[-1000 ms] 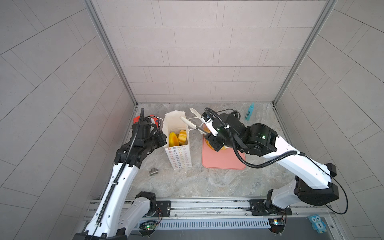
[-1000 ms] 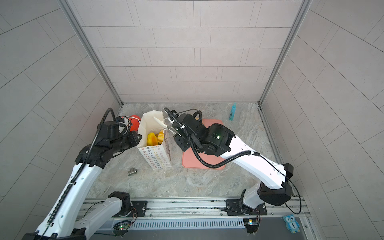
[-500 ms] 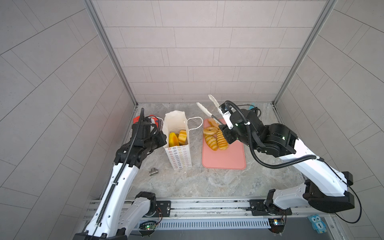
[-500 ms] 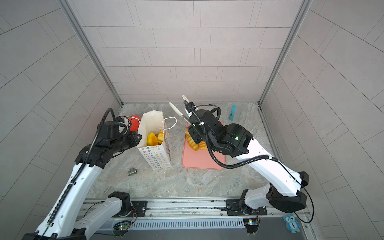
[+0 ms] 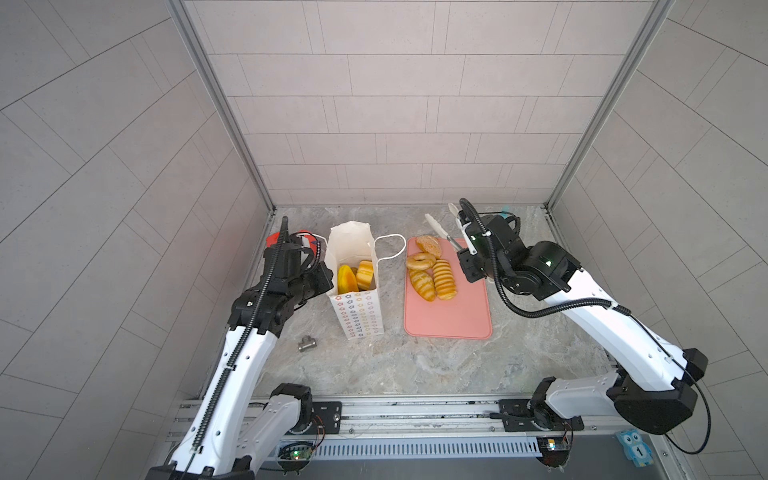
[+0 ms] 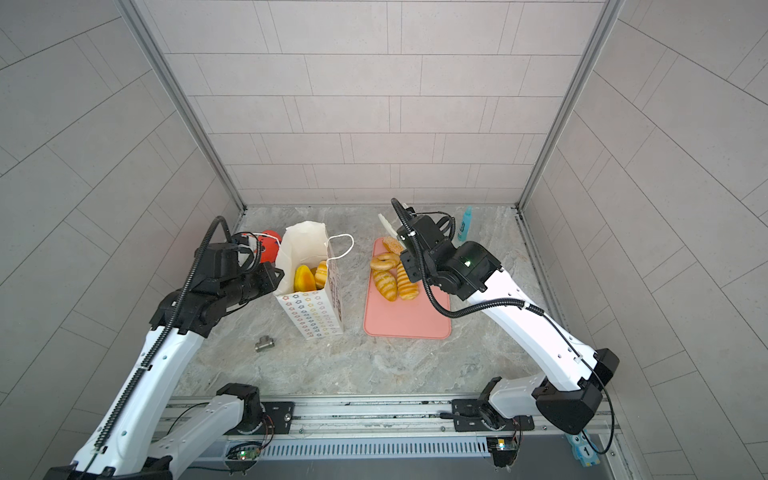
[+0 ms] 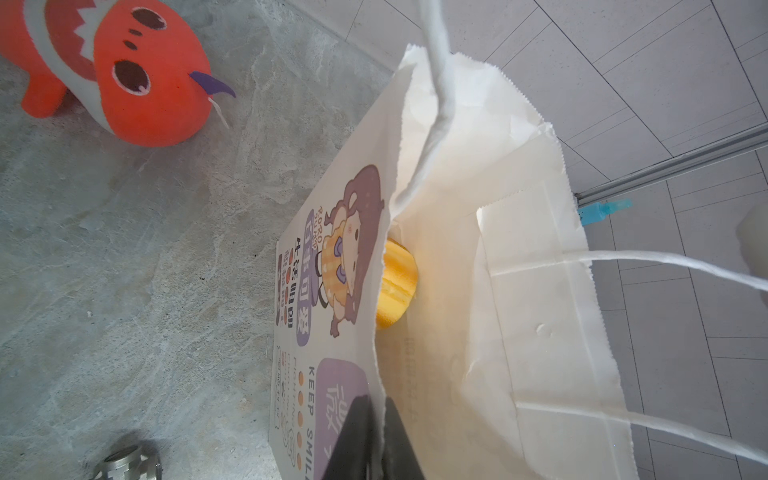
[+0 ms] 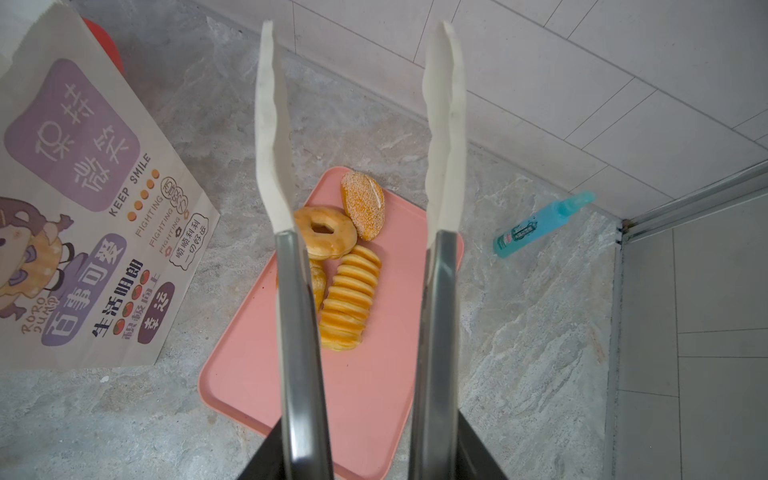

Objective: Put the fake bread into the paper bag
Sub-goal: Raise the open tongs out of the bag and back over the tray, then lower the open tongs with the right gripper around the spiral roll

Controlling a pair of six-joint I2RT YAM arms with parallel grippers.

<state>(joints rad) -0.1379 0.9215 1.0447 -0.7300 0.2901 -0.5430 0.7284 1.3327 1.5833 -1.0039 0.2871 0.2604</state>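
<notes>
The white paper bag (image 5: 359, 311) stands upright left of the pink tray (image 5: 457, 316), mouth open. My left gripper (image 7: 380, 415) is shut on its rim, one finger inside and one outside. Two pieces of fake bread lie in the bag: an orange-yellow bun (image 5: 347, 279) and a ridged roll (image 5: 365, 274). On the tray's far end lie a ring donut (image 8: 326, 230), a sesame bun (image 8: 363, 205) and two ridged rolls (image 8: 347, 303). My right gripper (image 8: 370, 453) is shut on metal tongs (image 8: 295, 311). Their white tips are spread, empty, above the tray's far end.
A red plush fish (image 7: 124, 83) lies behind the bag, near the left wall. A blue bottle (image 8: 536, 226) lies by the back right corner. A small metal fitting (image 5: 306, 343) sits on the table in front of the bag, to its left.
My right arm has swung the tongs away from the bag's mouth, rightward and back over the tray's far end. The left arm has stayed on the bag's rim.
</notes>
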